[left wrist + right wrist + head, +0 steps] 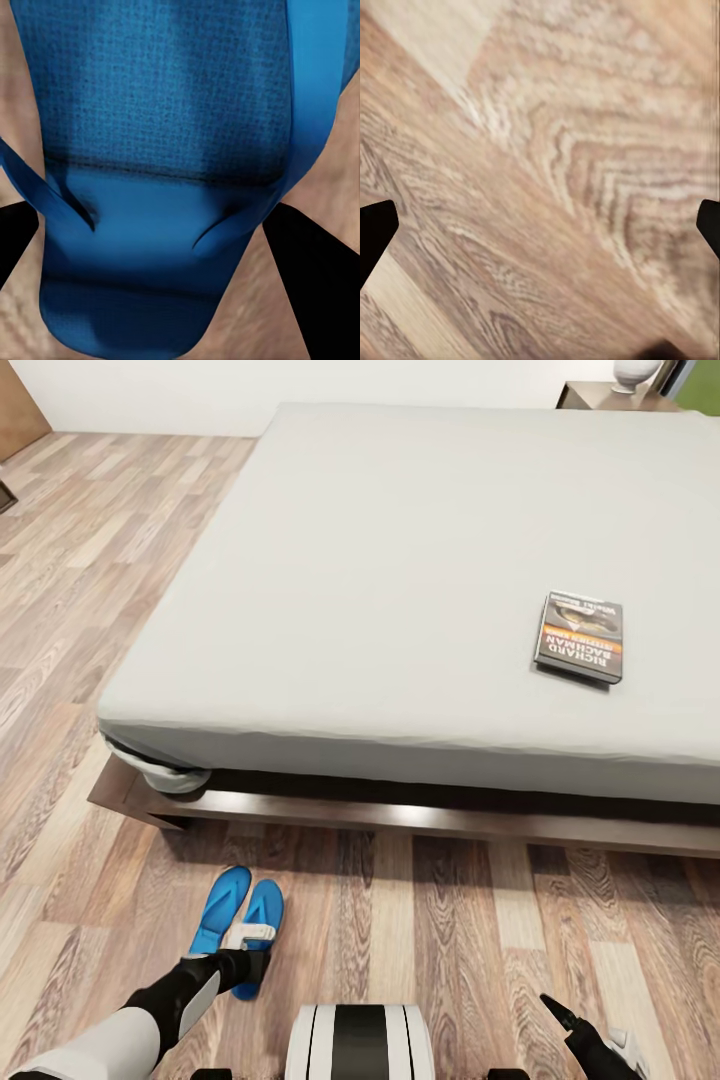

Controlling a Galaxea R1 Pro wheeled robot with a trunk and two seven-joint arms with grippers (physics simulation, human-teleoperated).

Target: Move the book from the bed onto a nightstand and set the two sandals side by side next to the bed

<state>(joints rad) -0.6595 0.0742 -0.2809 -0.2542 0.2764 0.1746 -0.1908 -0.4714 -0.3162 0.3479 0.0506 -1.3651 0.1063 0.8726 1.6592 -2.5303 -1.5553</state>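
- Left gripper (252,952): low over the wood-plank floor (440,940), in front of the bed. It sits directly above the nearer of the two sandals.
- Left gripper state: in the left wrist view the two dark fingers (319,289) stand spread, one on either side of the sandal's sole (169,150). Neither finger is seen pressing on it. Jaws apart, nothing clamped.
- Sandals: the right-hand sandal (260,932) lies flat on the floor right under the left gripper, partly covered by it. The other sandal (220,908) lies just beside it, on the side away from the robot's middle. The two run nearly parallel, toes pointing toward the bed, edges touching or all but touching; which cannot be told.
- Bed (400,580): just beyond the left gripper, its dark frame (420,818) close past the sandal toes. Pale mattress on top.
- Book (579,637): flat on the mattress, well apart from the left gripper, far ahead of the right gripper (575,1025) and nearer that side.
- Right gripper: held low over bare floor at the robot's right. The right wrist view shows two dark fingertips (375,232) far apart at opposite edges with floor planks between. Jaws apart, empty.
- Nightstand (605,396): at the far corner of the bed, well beyond both grippers, with a white rounded object (636,373) on top.
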